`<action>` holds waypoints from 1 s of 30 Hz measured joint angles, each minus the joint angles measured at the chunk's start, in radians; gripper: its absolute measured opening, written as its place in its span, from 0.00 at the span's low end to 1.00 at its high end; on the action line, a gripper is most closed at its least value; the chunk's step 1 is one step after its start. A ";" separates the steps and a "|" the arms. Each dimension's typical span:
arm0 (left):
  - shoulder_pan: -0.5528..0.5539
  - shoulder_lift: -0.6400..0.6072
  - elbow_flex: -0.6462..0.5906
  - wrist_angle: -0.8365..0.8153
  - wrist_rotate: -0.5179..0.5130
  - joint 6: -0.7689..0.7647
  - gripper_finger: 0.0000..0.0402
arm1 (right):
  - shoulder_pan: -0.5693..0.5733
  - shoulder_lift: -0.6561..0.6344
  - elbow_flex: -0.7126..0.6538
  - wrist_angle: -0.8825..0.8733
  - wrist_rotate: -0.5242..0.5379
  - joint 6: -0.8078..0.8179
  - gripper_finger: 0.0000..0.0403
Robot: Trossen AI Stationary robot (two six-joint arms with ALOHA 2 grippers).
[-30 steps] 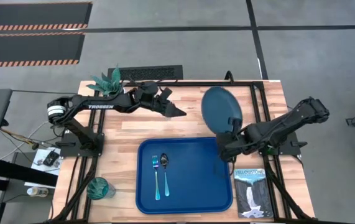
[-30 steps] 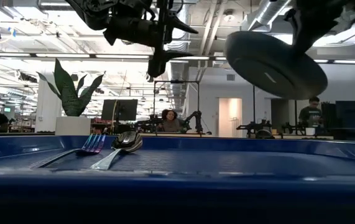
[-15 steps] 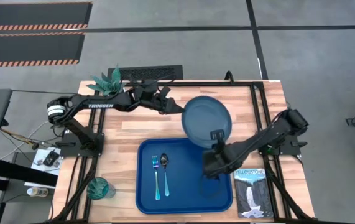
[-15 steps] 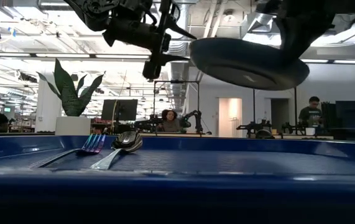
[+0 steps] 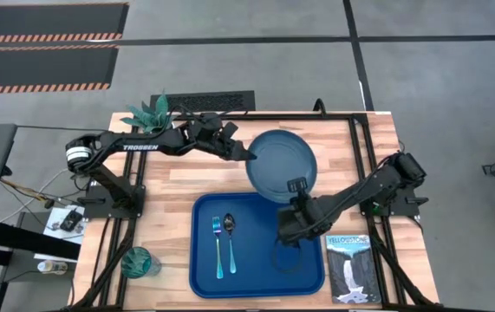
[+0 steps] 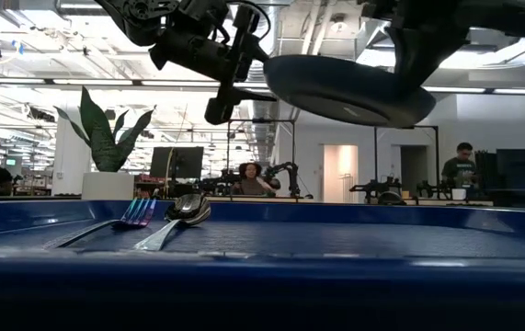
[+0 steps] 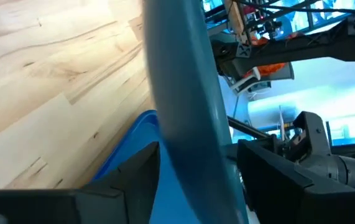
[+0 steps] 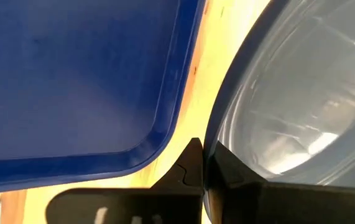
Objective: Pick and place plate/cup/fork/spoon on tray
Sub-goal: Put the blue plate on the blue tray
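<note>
Right arm reaches in from the right table edge, elbow bent near the edge, forearm running diagonally toward the tray (image 5: 204,260). Right gripper (image 5: 297,192) sits over the tray's far right corner, fingers closed on the near rim of the plate (image 5: 282,165), holding it raised and roughly level above the tray's far edge; the right wrist view shows the rim pinched between the two dark fingertips (image 8: 193,158). Left arm stretches from the left side along the table's far edge, forearm nearly level. Left gripper (image 5: 245,154) is beyond the tray's far edge at the plate's left rim, fingers (image 7: 141,171) apart, the rim passing between them.
</note>
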 joint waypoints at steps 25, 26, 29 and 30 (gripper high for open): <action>0.052 0.002 0.001 -0.101 -0.135 0.229 0.01 | 0.121 -0.254 0.000 0.077 -0.108 0.584 0.53; 0.052 0.002 0.001 -0.104 -0.146 0.244 0.01 | 0.155 -0.278 0.000 0.054 -0.126 0.673 0.55; 0.041 0.000 0.001 -0.136 -0.170 0.275 0.01 | 0.267 -0.338 0.000 -0.063 -0.127 1.001 0.57; 0.031 0.000 0.001 -0.151 -0.175 0.286 0.01 | 0.309 -0.354 0.000 -0.101 -0.109 1.113 0.58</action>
